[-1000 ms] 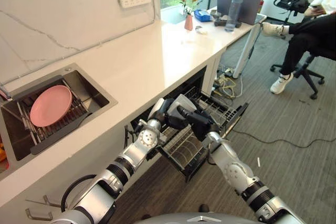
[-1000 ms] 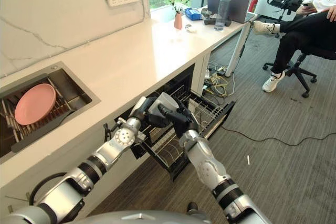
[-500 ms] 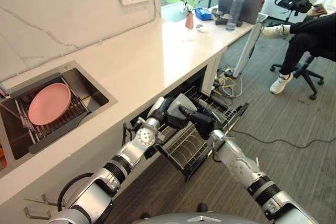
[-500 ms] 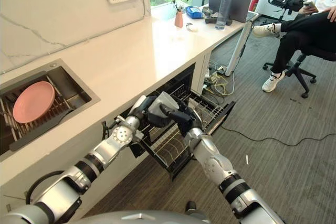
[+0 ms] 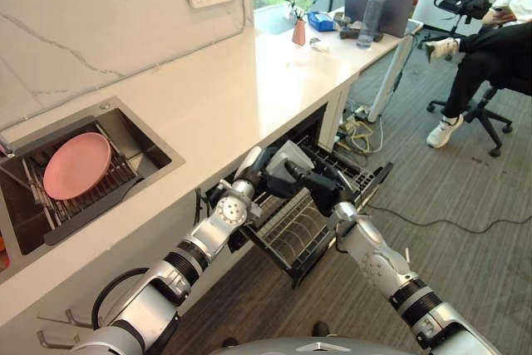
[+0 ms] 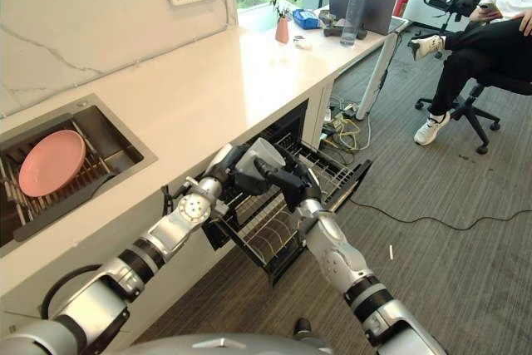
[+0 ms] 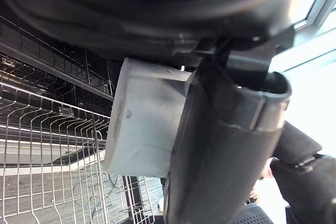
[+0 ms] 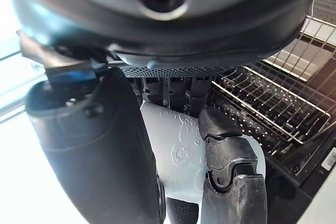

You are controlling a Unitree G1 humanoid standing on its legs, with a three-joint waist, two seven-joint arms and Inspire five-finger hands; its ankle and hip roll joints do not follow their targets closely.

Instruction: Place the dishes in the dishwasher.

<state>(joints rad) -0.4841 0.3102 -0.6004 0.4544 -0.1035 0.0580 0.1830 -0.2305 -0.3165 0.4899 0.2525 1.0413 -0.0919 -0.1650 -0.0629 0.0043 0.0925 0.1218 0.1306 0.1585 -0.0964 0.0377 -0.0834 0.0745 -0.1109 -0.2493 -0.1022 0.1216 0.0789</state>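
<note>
Grey cup [image 5: 288,158] at frame centre, above pulled-out dishwasher rack [image 5: 303,226]. My left hand [image 5: 264,170] and my right hand [image 5: 320,184] both curl fingers round it. Cup possibly tilted. Pink plate [image 5: 76,165] in sink [image 5: 148,143], left of frame, in bench [image 5: 224,89].

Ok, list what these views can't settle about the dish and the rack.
- Grey dish: whether it is a bowl or a cup; both hands cover it in the eye views.
- Left hand: whether its fingers grip; its own bulk hides them in its wrist view.
- Dishwasher rack: inner end hidden under the counter.
</note>
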